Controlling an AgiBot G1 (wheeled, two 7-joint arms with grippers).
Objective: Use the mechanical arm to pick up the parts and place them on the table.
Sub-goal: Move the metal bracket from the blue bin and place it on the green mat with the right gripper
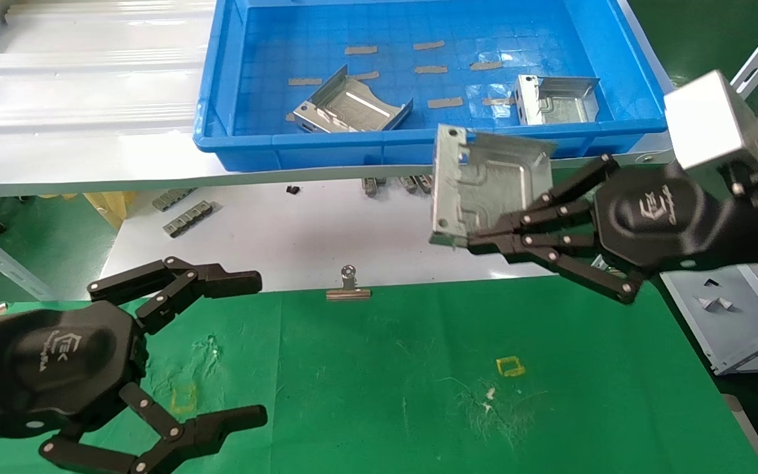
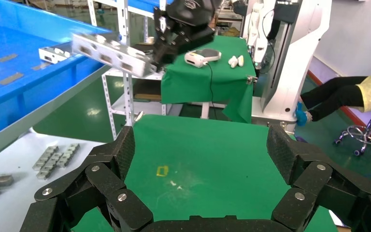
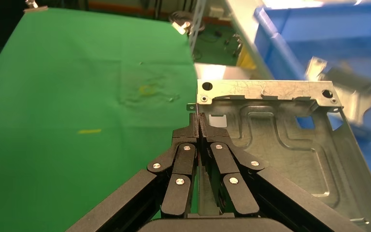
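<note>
Two metal parts (image 1: 351, 105) lie in the blue bin (image 1: 234, 141). The right gripper (image 1: 478, 240) pinches a third part (image 1: 484, 181) by its edge, in the air beside the bin. The left gripper (image 1: 257, 349) hangs spread over the green table (image 1: 418, 368).

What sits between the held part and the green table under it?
Head view: nothing solid. The right end effector holds the part in the air above the white board, near the green table.
</note>
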